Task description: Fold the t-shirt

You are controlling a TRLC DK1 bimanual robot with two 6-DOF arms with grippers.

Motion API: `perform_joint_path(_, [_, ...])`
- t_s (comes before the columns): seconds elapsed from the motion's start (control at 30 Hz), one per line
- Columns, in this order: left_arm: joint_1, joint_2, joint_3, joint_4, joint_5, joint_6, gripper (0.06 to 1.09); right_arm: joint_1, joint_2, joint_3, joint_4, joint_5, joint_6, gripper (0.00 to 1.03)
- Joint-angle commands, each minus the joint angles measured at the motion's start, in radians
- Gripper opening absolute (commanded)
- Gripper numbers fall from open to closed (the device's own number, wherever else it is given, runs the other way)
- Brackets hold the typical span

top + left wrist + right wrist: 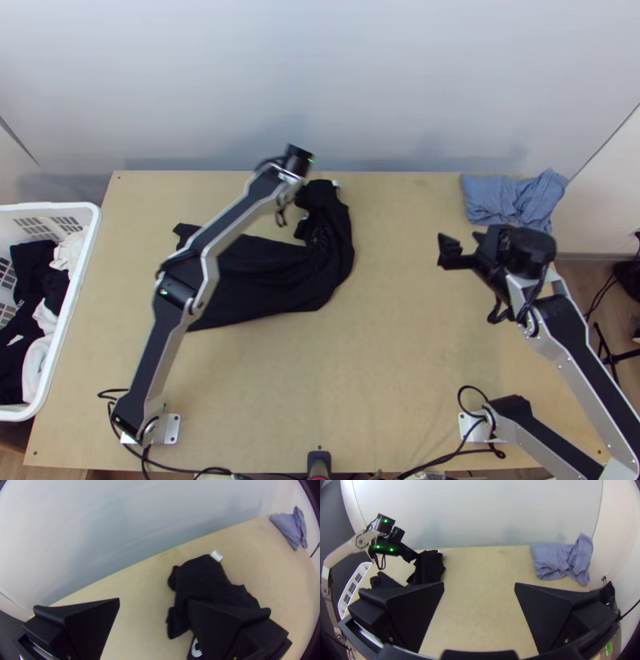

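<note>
Both the left gripper and the right gripper are spread wide; a black T-shirt, rumpled on the table, is seen partly beneath the left, well apart from the right.

No words or numbers can be read. On the black T-shirt, a small white label is seen jutting from the cloth's edge; no lettering can be made out on it. A white print of curved, nested lines is borne by the same garment and is shown only in part in the left wrist view; no letter is distinguished in it.
</note>
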Motion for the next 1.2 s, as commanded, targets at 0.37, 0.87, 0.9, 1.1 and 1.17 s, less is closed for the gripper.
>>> perform_joint_path(0.37, [0.090,-0.616,-0.274,-0.313,0.141,-0.119,1.04,0.240,0.076,-0.161,-0.009,-0.047,0.106,0.98])
perform_joint_path(0.87, [0.074,-1.097,-0.829,-0.280,0.167,-0.173,1.04,0.375,0.435,-0.001,0.064,-0.077,0.104,0.97])
perform_joint_path(0.9, [0.074,-1.117,-0.862,-0.277,0.167,-0.172,1.04,0.390,0.449,0.005,0.068,-0.077,0.101,0.98])
perform_joint_path(1.1, [0.083,-1.214,-0.981,-0.276,0.167,-0.170,1.04,0.413,0.529,0.039,0.148,-0.077,0.087,0.97])
perform_joint_path(1.17, [0.096,-1.238,-0.997,-0.277,0.167,-0.169,1.04,0.412,0.562,0.071,0.148,-0.077,0.084,0.97])
